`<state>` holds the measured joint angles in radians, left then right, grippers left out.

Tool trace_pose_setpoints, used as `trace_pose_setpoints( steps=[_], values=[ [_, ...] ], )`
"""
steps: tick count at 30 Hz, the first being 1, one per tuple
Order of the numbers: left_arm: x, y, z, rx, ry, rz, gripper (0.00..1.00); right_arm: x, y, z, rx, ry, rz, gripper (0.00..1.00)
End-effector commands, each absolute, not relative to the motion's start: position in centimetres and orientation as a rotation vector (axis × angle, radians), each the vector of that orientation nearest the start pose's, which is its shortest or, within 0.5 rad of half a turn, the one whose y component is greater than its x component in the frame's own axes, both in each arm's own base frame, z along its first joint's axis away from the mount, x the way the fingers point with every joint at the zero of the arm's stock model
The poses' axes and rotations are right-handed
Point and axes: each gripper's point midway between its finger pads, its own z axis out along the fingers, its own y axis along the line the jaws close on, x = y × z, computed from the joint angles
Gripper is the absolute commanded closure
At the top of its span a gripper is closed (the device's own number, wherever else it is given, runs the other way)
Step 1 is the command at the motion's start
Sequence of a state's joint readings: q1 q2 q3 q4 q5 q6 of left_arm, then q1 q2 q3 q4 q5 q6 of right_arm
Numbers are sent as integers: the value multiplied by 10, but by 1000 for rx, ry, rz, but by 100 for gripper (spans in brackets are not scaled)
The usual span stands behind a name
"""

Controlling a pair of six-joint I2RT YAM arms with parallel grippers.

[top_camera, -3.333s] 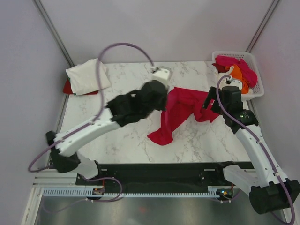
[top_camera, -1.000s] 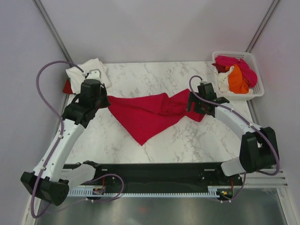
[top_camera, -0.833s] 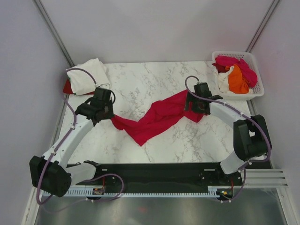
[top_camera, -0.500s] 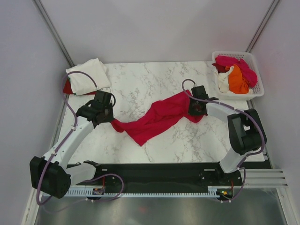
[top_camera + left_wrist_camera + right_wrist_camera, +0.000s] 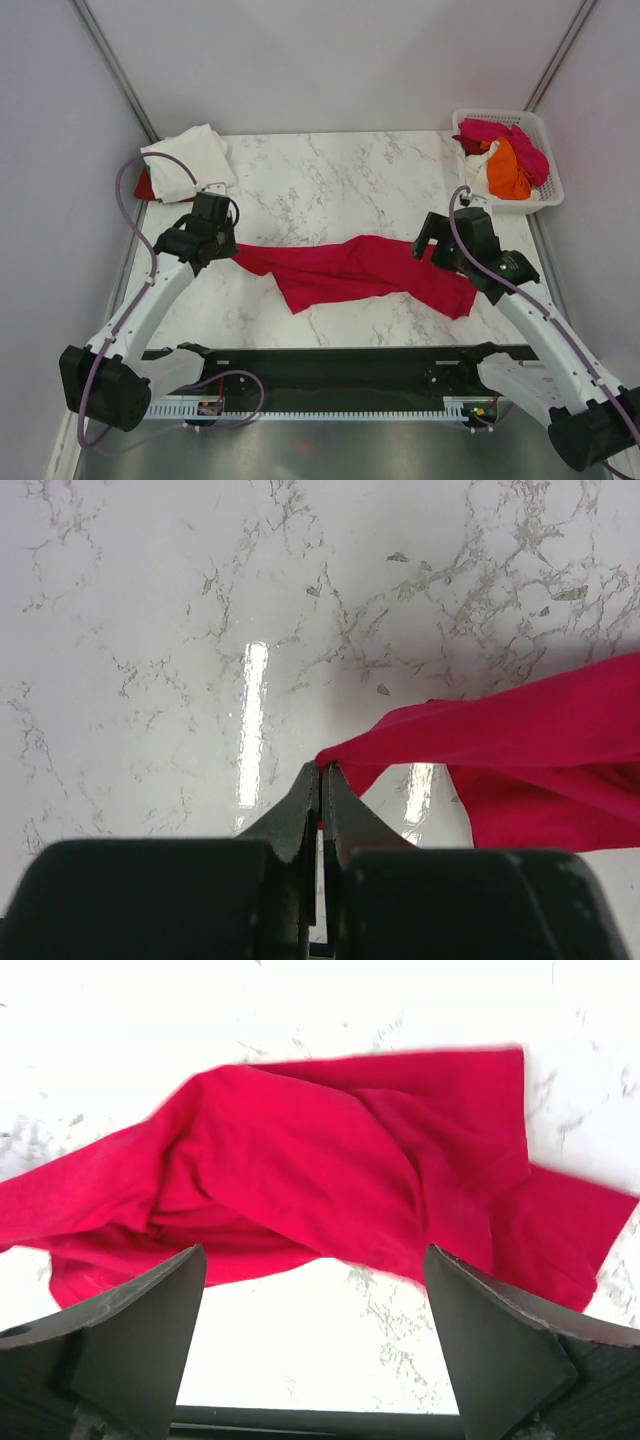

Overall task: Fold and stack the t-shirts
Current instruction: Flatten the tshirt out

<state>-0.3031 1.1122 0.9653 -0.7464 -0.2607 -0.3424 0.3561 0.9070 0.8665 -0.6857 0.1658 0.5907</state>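
The crimson-red t-shirt (image 5: 350, 268) lies bunched in a long band across the middle of the marble table. My left gripper (image 5: 226, 247) is shut on its left end; in the left wrist view the jaws pinch a corner of the red t-shirt (image 5: 520, 750) at the left gripper's tip (image 5: 322, 770). My right gripper (image 5: 440, 262) is open above the shirt's right end, holding nothing; the right wrist view shows the red cloth (image 5: 330, 1180) beyond the spread fingers (image 5: 140, 1330). A folded cream-white t-shirt (image 5: 185, 160) lies at the far left corner on a red one.
A white lattice basket (image 5: 545, 160) at the far right holds pink, orange and white shirts (image 5: 505, 160). The table's near edge (image 5: 350, 345) meets a black rail. Bare marble (image 5: 330, 180) lies behind the red shirt.
My right gripper has let go of the shirt's right end and drawn back toward the near right. The shirt now lies flatter and lower across the table. My left gripper still holds its end.
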Motion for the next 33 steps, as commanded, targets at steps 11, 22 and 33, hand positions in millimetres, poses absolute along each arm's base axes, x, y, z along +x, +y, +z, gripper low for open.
trace_pose_setpoints(
  steps=[11, 22, 33],
  values=[
    [286, -51, 164, -149, 2372, 11, 98, 339, 41, 121, 615, 2324, 36, 4],
    [287, -59, 162, -117, 2383, -44, 98, 336, 17, 46, 730, 2435, -24, 24],
    [287, -61, 161, -112, 2385, -50, 98, 344, 8, 10, 746, 2476, -24, 67]
  ],
)
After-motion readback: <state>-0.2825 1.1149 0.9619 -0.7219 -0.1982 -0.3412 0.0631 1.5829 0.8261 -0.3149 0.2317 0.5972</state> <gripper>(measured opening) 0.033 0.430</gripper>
